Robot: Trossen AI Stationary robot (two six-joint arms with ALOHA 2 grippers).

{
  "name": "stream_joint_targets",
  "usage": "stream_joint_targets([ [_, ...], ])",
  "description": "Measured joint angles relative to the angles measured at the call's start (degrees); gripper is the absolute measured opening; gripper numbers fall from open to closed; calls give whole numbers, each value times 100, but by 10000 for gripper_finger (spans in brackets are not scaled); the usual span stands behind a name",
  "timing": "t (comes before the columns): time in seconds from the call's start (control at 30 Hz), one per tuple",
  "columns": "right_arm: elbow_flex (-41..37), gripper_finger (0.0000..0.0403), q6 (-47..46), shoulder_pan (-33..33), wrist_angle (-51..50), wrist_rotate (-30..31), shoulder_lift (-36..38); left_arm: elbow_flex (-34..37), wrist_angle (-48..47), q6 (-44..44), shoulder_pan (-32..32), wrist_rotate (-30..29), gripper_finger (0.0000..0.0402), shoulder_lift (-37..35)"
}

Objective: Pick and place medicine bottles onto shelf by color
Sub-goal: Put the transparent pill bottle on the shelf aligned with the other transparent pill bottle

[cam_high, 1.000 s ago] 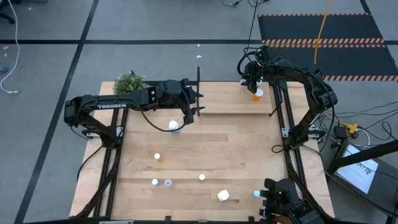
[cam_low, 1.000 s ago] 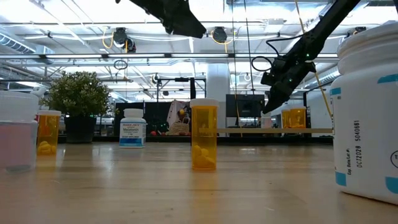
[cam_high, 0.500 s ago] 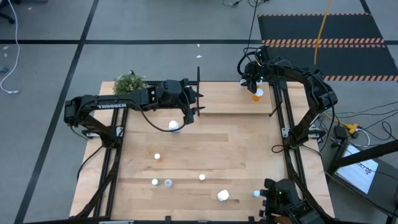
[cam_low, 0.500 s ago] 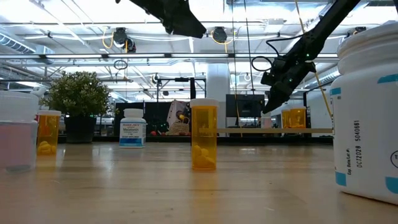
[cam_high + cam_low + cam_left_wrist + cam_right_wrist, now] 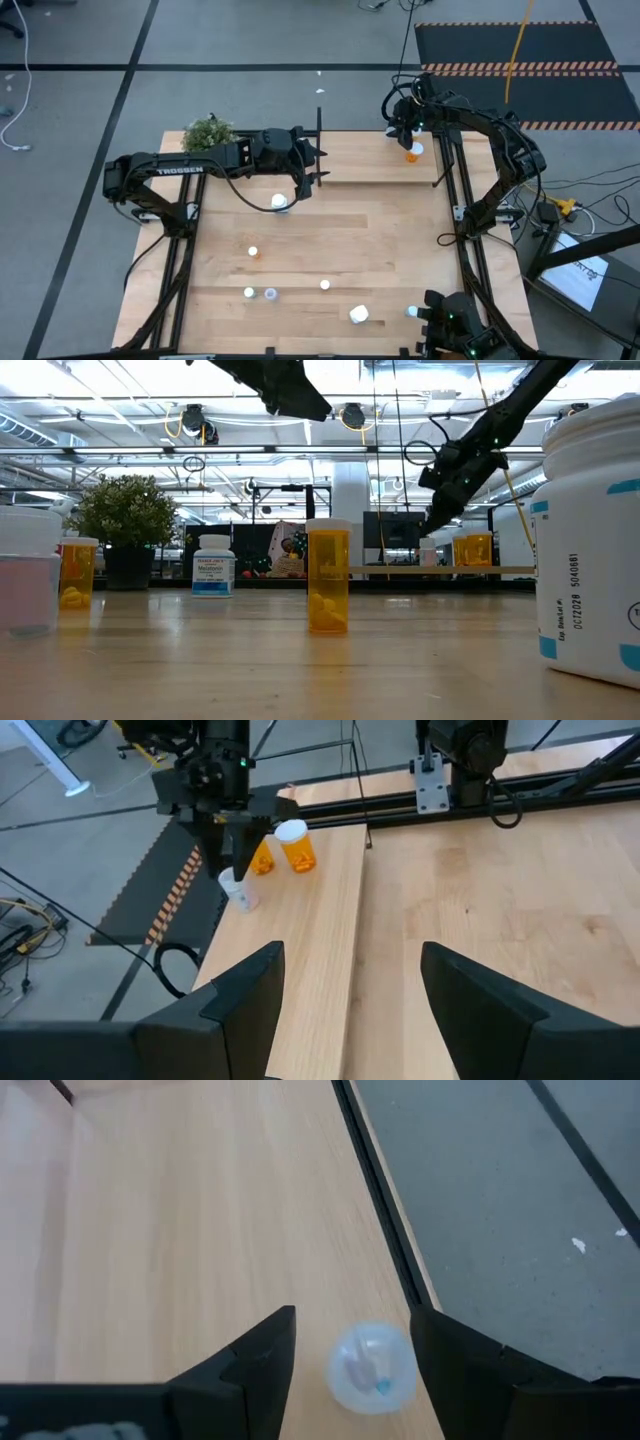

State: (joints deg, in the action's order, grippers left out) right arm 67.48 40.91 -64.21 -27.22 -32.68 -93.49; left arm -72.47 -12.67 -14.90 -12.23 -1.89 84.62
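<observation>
The shelf lies along the table's far edge. On its right end stand two orange bottles and, beside them, a tiny pale-blue clear bottle upright on its base. My right gripper hovers open just above that clear bottle, one finger on each side, touching nothing. My left gripper is open and holds nothing, raised over the shelf's left end. Several more bottles, orange, clear and white, stand on the tabletop.
A green bushy plant stands at the far left corner. A thin black post rises at the shelf's left end, close to my left gripper. The table's middle has bare wood. A big white bottle stands close to the low camera.
My right gripper has risen slightly above the shelf's right end; the bottles there stand as before.
</observation>
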Motion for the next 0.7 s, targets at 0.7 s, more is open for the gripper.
stream_joint_targets([
  [0.7, 0, 194, -2043, 2726, -268, 1368, 2656, -7, -929, 538, 391, -497, 237, -460],
])
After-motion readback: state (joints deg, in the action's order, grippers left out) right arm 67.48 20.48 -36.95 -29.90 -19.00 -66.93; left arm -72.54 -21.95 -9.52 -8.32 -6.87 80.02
